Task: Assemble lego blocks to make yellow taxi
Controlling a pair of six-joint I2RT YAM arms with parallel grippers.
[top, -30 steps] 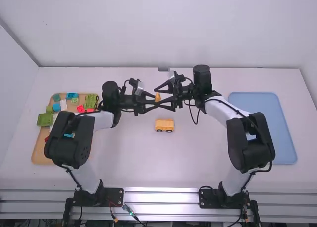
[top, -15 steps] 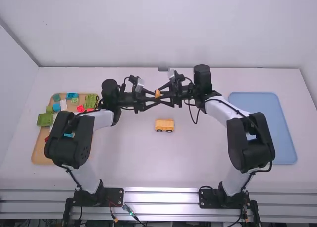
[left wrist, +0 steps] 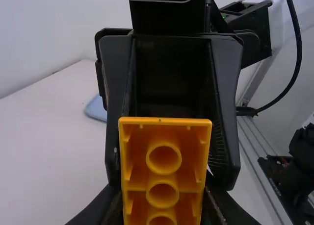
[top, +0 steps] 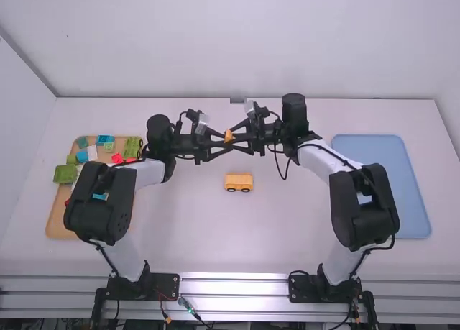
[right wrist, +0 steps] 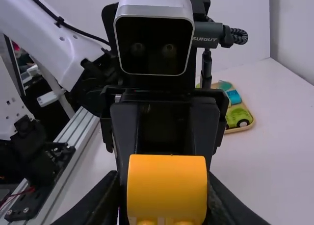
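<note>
High view: orange block [top: 228, 136] between left gripper [top: 225, 141] and right gripper [top: 231, 138]

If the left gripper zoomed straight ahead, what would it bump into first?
The left gripper already has the orange block between its fingers; past that, probably the right gripper, though depth is unclear.
</note>
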